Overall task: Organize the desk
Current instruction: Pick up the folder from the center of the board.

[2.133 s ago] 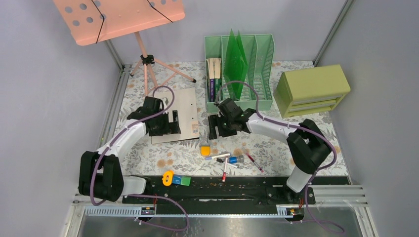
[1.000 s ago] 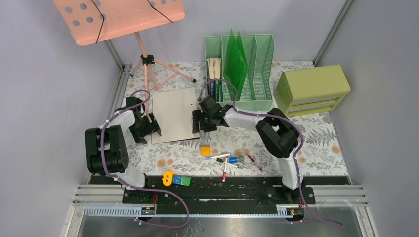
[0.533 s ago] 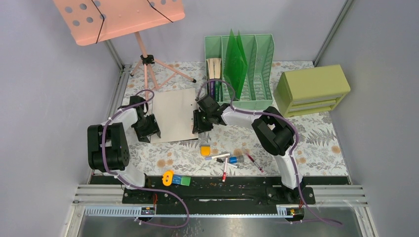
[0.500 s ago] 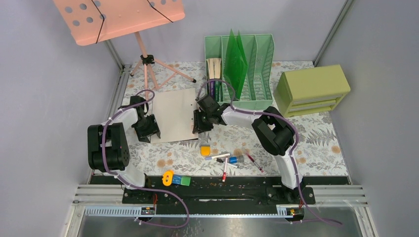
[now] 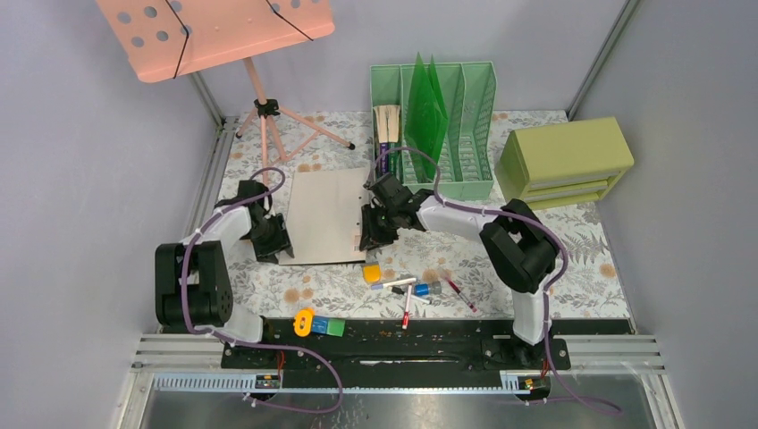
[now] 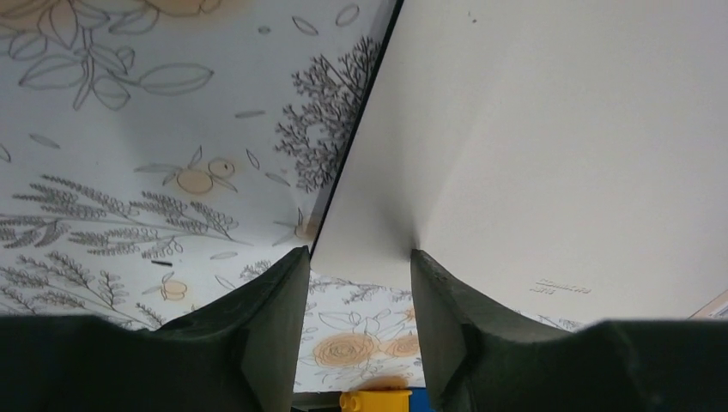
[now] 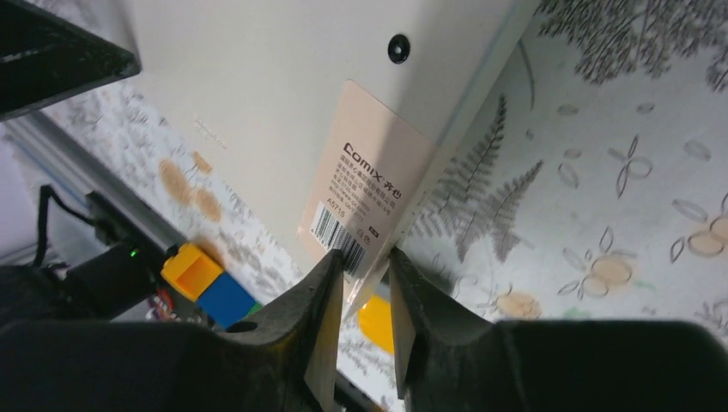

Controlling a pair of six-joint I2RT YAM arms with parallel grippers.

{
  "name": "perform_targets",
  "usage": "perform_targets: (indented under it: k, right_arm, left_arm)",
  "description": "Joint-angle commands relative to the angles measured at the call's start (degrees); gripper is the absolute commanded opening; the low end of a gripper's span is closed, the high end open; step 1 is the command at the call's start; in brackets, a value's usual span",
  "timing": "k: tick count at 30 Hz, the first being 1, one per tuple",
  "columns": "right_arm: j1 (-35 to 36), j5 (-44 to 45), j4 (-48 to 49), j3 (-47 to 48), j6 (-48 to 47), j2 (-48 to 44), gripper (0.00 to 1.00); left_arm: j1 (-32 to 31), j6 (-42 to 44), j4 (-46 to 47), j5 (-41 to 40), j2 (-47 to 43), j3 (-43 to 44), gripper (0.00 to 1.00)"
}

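Pale cloth, grey-green ferns and orange flowers: one desk [image 5: 554, 259]. It lies under the beige board [image 5: 326, 214] and spreads out from it on every side.

One board, its near edge casting a dark shadow on the cloth. One black rivet [image 7: 397, 47] on its face. One tan label [image 7: 369, 193] on its right edge reads "Comix", with a barcode below; the finer print is too small to read.

Left gripper [image 6: 359, 256]: at the board's near-left corner, jaws part-way closed, both fingertips touching the board, corner clamped between them.
Right gripper [image 7: 367, 257]: at the board's right edge, jaws drawn narrow, pinching the edge at the barcode.

Around the board:
- Just near of its right corner: one yellow block [image 5: 371, 272].
- Near and right: a loose cluster of pens [image 5: 407, 286], overlapping, exact count unclear.
- Well near of it, on the black base rail: a row of blocks [image 5: 319, 324], three, yellow, blue, green.
- Far and right: one green file rack [image 5: 465, 125], upright green sheets inside.
- Farther right: one olive-green drawer box [image 5: 563, 156].
- Far and left: one pink music stand [image 5: 214, 31] on a tripod.
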Motion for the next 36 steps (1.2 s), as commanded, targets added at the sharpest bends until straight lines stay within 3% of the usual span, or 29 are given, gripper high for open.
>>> perform_targets:
  k: [1,10,15,20,25,31,36]
  right_arm:
    - [2.2,-10.7,6.9,-0.8,3.3,-6.7,0.31]
    - [4.1,-12.3,5.4,-4.6,7.2,-13.7,0.31]
    - [5.1,-11.7,6.2,-13.2,8.9,-20.2,0.33]
    - [5.1,-10.9,4.3,-17.9,7.2,-23.4,0.42]
    - [5.0,-9.9,3.3,-17.5,5.3,-21.8,0.54]
    - [4.1,-6.6,2.6,-14.1,3.1,-18.3,0.66]
    - [1.9,-4.4,4.3,-12.1,3.2,-14.8,0.69]
  left_arm:
    - [-2.0,-2.8,-0.1,12.6,-7.2,-1.2,0.46]
    - [-2.4,-5.0,-1.0,15.1,-12.2,-2.8,0.47]
    - [-2.4,-5.6,-0.4,12.9,-15.2,-3.3,0.55]
    - [-2.3,-5.8,-0.3,8.9,-19.3,-3.3,0.66]
    - [-1.7,-2.8,1.2,7.2,-22.0,-2.3,0.70]
    - [2.1,2.3,3.2,7.5,-20.0,-0.4,0.70]
    - [5.2,-0.2,7.5,11.7,-15.5,0.2,0.65]
